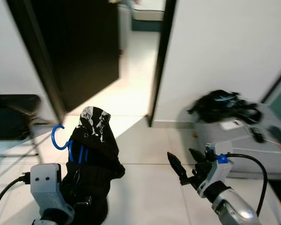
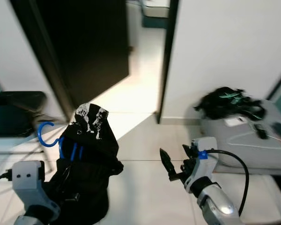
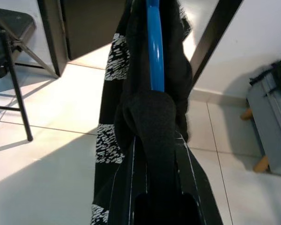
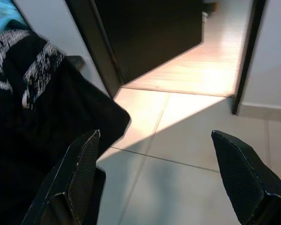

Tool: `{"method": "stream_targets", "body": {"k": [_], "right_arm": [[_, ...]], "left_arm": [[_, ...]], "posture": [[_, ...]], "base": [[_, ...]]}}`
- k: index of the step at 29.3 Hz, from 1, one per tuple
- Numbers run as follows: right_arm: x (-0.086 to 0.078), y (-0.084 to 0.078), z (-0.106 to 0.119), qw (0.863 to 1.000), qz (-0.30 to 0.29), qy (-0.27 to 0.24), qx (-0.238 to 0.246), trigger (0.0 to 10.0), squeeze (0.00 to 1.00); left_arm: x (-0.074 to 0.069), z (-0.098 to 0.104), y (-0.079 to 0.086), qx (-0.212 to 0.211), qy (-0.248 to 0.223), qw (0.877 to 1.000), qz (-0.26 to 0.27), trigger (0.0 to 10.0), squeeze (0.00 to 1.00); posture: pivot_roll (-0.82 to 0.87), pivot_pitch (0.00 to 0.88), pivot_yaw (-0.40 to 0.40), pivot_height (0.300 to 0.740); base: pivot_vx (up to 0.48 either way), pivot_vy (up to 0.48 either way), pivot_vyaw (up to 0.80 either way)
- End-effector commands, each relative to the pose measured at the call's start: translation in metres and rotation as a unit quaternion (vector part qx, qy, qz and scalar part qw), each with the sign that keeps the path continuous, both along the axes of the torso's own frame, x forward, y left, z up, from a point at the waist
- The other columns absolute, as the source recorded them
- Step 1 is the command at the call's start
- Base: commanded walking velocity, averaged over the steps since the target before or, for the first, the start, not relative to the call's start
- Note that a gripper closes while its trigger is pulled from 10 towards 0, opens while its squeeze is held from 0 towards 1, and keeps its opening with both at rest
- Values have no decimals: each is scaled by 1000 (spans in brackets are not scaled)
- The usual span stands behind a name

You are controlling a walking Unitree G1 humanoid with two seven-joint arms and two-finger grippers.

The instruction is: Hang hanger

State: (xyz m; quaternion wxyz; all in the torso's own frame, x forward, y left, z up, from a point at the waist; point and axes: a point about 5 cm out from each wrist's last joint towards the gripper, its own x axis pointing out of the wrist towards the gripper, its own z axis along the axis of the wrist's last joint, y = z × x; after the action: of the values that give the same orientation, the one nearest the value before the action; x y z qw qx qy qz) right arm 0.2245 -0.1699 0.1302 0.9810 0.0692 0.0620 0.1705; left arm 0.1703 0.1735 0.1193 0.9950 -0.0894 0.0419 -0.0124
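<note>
My left hand is low in front of me, clenched on a blue hanger that carries a black garment with white print. The hanger's hook curls out just above and to the outer side of this hand, and the garment drapes down over it, hiding most of the fingers. In the left wrist view the blue bar runs straight away from the hand, with the dark cloth bunched around it where I grip.

My right hand is raised at about the same height, well apart from the garment, and holds nothing. Its two black fingers stand spread wide, with bare floor tiles showing between them. The edge of the garment lies just beside its inner finger in the right wrist view, though I cannot tell whether it touches.

Beyond both hands a dark door stands open onto a lit passage. A black chair sits to the outer side of my left hand. To the outer side of my right hand a grey padded bench stands on wooden legs against the white wall, with a heap of dark clothes on top.
</note>
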Motion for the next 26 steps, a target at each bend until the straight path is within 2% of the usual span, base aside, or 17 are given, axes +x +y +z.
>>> {"method": "stream_targets", "body": {"k": [1,14,18,21,26], "right_arm": [[-1,1,-1,1000,1,5,3,10000,0],[0,0,-1,1000,0,6,4,10000,0],[1,0,-1,1000,0,6,5,10000,0],[9,-3,0,1000,1,-2,7,10000,0],[18,-5,2,1000,-2,-10,-3,10000,0]], "left_arm": [[2,8,0,2,-21,1000,1,10000,0],[3,9,-1,-3,-24,1000,-3,10000,0],[5,8,-2,-14,-23,999,-17,10000,0],[11,8,-2,-36,-26,996,-73,10000,0],[15,8,1,-20,-26,996,-79,10000,0]], "posture": [[78,76,-62,740],[76,71,-64,740],[75,66,-64,740],[63,46,-57,740],[56,31,-56,740]], "base": [[0,0,738],[0,0,738],[0,0,738],[0,0,738],[0,0,738]]}}
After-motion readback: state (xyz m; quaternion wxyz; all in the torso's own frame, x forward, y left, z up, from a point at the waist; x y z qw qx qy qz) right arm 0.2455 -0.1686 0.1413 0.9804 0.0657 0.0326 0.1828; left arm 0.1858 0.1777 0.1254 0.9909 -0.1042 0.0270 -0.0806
